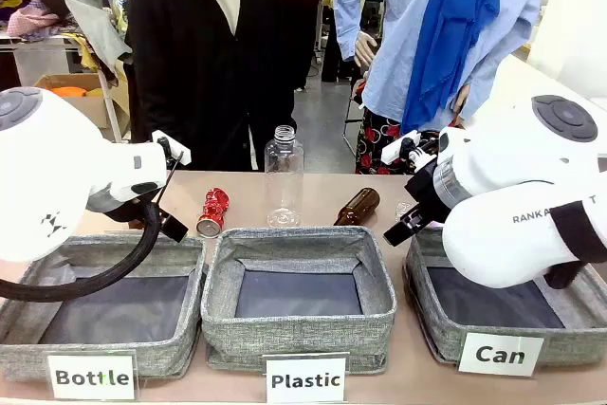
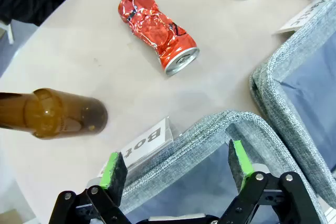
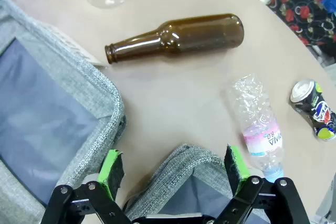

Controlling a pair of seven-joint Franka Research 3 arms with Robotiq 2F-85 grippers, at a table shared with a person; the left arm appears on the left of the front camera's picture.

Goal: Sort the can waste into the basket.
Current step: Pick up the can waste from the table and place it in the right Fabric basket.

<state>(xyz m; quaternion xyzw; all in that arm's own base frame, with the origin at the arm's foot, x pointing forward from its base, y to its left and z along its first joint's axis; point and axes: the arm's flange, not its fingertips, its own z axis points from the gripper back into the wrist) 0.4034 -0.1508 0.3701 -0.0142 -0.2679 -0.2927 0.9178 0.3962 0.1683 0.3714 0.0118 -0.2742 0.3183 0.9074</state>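
Note:
The shiny red can (image 2: 157, 30) lies dented on its side on the table, beyond my left gripper (image 2: 176, 169), which hangs open and empty over a corner of the "Bottle" bin (image 2: 220, 124). From the front, the red can (image 1: 212, 212) rests behind the bins at left. The dark blue-black can (image 3: 315, 109) lies at the far right edge of the table. My right gripper (image 3: 176, 169) is open and empty above the far corner of the "Can" basket (image 3: 184, 161). That grey basket (image 1: 432, 315) stands at front right with its white label (image 1: 500, 355).
A brown bottle (image 3: 178, 38) lies between the bins and the table's far side; another brown bottle (image 2: 52, 114) lies left of the red can. A crushed clear plastic bottle (image 3: 257, 124) lies near the dark can. A clear bottle (image 1: 284, 177) stands upright behind the "Plastic" bin (image 1: 299, 324).

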